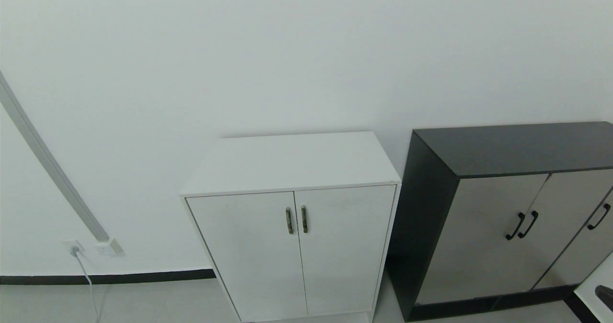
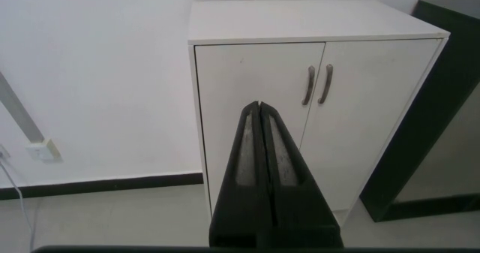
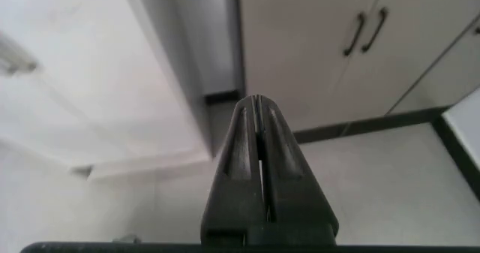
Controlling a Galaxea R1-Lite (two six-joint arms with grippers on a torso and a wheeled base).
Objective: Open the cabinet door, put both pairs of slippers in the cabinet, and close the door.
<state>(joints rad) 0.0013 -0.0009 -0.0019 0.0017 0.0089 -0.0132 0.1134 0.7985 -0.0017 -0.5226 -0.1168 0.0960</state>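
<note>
White cabinet (image 1: pixel 287 162) stands against the wall in the head view, both doors shut, two metal handles (image 1: pixel 289 220) side by side at the middle. Its foot is cut off by the lower edge. Just beside it on the right is a black cabinet (image 1: pixel 503 148) with grey doors, cut by the right edge. A wall socket (image 1: pixel 73 248) with a cable sits low on the left.

In the left wrist view the left gripper (image 2: pixel 259 106) has its jaws pressed together, empty, and hides the lower part of the left door.

In the right wrist view the right gripper (image 3: pixel 259 101) has its jaws together too, holding nothing, before the black cabinet's doors.
</note>
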